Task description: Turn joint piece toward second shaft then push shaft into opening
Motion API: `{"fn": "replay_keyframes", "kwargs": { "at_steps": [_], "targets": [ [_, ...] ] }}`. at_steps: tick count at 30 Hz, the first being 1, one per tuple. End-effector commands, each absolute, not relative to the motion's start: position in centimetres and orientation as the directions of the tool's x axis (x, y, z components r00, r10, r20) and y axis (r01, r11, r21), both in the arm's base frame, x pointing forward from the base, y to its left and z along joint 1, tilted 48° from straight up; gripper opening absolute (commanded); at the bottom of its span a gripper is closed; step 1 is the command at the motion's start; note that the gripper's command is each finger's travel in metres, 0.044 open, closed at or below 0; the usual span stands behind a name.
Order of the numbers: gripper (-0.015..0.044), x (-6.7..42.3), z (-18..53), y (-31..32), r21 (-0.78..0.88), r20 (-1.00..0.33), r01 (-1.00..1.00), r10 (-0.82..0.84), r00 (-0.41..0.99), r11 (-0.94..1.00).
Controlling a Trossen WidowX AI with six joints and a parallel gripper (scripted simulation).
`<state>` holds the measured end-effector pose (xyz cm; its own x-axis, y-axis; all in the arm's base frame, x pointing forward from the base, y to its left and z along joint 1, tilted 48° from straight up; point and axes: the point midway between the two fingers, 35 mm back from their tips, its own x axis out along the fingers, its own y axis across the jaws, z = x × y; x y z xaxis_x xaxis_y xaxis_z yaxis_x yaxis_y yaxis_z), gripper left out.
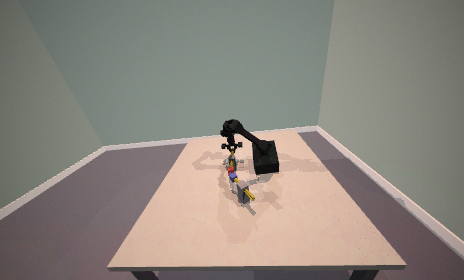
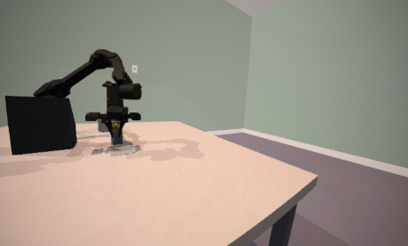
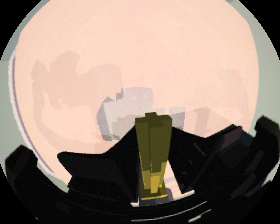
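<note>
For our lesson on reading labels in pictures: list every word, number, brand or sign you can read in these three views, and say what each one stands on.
None: no words, numbers, brands or signs can be read in any view.
The small white plate on the wall is blank at this size.
The black base, the arm, the yellow shaft in the pincer, the blocks and the table show no marking.

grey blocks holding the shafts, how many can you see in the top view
2. One grey block is at the near end of the assembly, with a yellow shaft poking out. The other is at the far end, mostly hidden under the gripper, which grips another yellow shaft.
</note>
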<state>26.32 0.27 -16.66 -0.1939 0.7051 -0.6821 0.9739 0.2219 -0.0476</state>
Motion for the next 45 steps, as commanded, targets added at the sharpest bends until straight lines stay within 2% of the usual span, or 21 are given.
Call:
{"fn": "replay_keyframes", "kwargs": {
  "at_steps": [1, 27, 30, 35, 45],
  "targets": [
    [0.0, 26.2, -16.1, 0.9, -0.048, -0.681, 0.974, 0.707, -0.193, 0.22],
    [0.0, 26.0, -15.0, 1.8, -0.05, -0.682, 0.974, 0.705, -0.195, 0.221],
    [0.0067, 26.0, -15.0, 1.8, -0.05, -0.682, 0.974, 0.705, -0.195, 0.221],
    [0.0067, 26.0, -15.0, 1.8, -0.05, -0.682, 0.974, 0.705, -0.195, 0.221],
    [0.0329, 26.0, -15.0, 1.8, -0.05, -0.682, 0.974, 0.705, -0.195, 0.221]
  ]
}}
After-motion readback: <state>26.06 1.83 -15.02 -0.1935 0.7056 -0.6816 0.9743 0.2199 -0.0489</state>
